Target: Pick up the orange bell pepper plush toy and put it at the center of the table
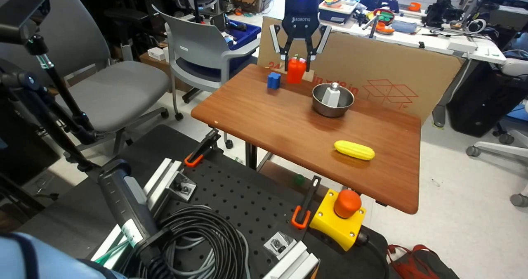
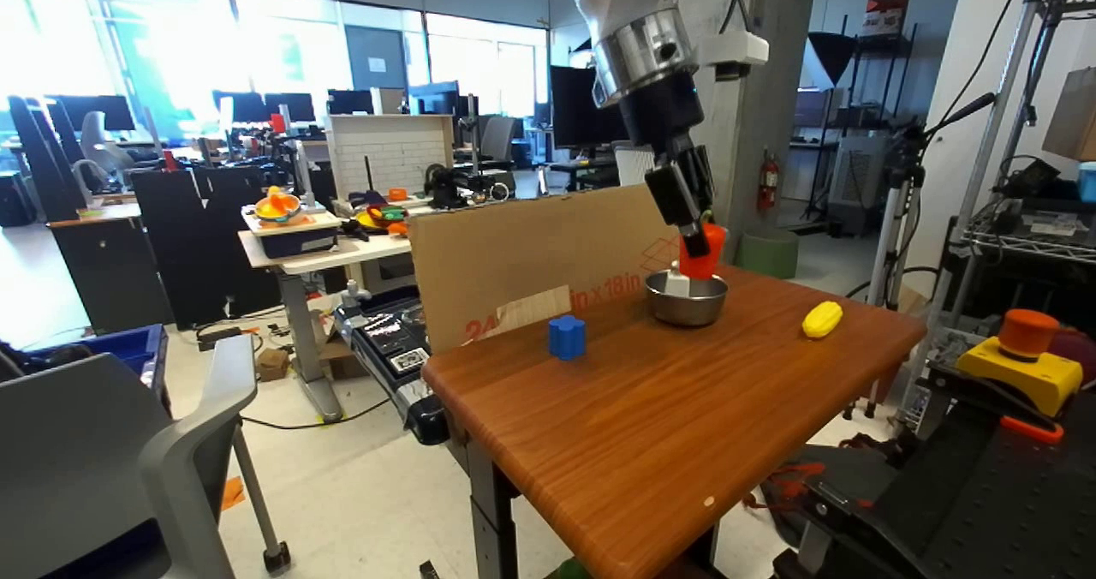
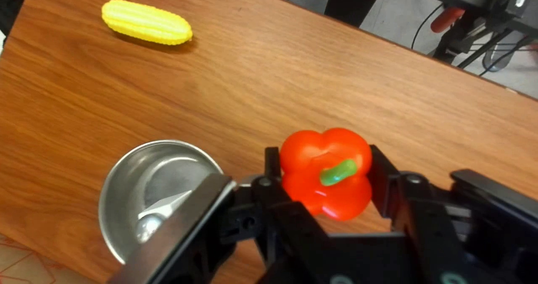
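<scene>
The orange bell pepper toy [image 1: 296,72] is orange-red and lobed, with a short green stem. In both exterior views it hangs from my gripper [image 1: 297,64] and appears raised above the table [image 1: 264,114], near the metal bowl. In an exterior view the pepper [image 2: 707,262] overlaps the bowl's rim behind a black finger of the gripper [image 2: 699,235]. In the wrist view the pepper [image 3: 309,149] sits between both black fingers of the gripper [image 3: 325,166], touching each side. The bare wood of the table [image 3: 294,78] shows beyond it.
A metal bowl [image 1: 319,107] holds a white object with a silver cap [image 1: 332,96]. A yellow corn toy [image 1: 354,150] lies near the table's front right. A blue lobed piece [image 1: 273,81] stands near the back edge. A cardboard sheet [image 1: 392,72] stands behind the table.
</scene>
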